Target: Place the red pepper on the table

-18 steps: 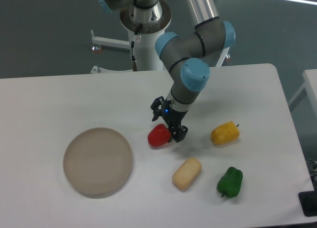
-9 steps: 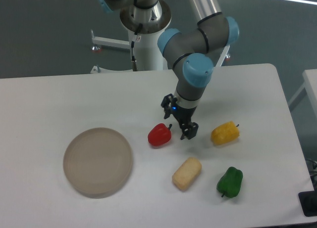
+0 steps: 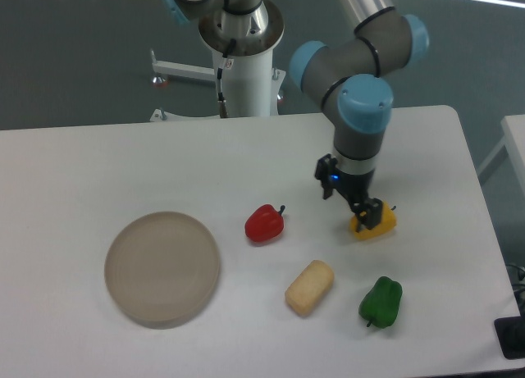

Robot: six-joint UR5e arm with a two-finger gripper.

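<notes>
Pepper (image 3: 264,223) on table (image 3: 123,165).

No readable text, no labels, no brands, no numbers, no signs anywhere in view

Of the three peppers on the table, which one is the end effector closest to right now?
The yellow pepper. The end effector overlaps its upper left edge in the camera view, while the red pepper lies clear to its left and the green pepper sits nearer the front edge.
</notes>
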